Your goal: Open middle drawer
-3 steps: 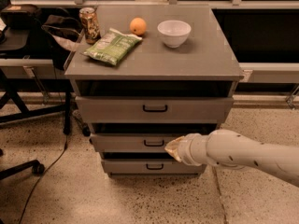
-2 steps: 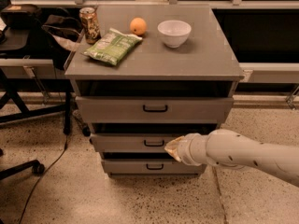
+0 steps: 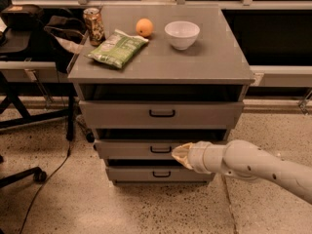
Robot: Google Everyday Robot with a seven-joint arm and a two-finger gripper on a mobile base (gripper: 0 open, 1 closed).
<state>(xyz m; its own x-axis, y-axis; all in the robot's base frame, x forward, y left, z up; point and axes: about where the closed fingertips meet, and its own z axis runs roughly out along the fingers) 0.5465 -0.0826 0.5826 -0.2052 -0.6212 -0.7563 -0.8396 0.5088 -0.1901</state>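
- Locate the middle drawer (image 3: 126, 149) in the grey cabinet (image 3: 214, 67), between the taller top drawer (image 3: 117, 113) and the narrower bottom drawer (image 3: 131, 173).
- Judge it as not yet drawn out, with its front roughly in line with the other two.
- Find the pincer (image 3: 181, 155) at the middle drawer's front, just right of the black bar handle (image 3: 161, 149), on an arm reaching in from the lower right.
- Cannot tell whether the closed pincer is clamped on the handle. Treat the grasp as unconfirmed.
- Shift left onto the bar's centre if not already seated there, then confirm a firm hold before applying any load.
- Pull straight back and level along the drawer's run. Avoid sideways or downward force, which would likely bind the slide or slip the bar.
- Keep the arm clear of the bottom drawer's front while retracting.
- Pull smoothly, to avoid shaking the can (image 3: 93, 26), snack bag (image 3: 116, 48), orange (image 3: 144, 27) and bowl (image 3: 182, 34) on top.
- Compare with one second ago: find a slight shift in pincer position and arm pose, but none in the drawer front. Judge the pull as not started.
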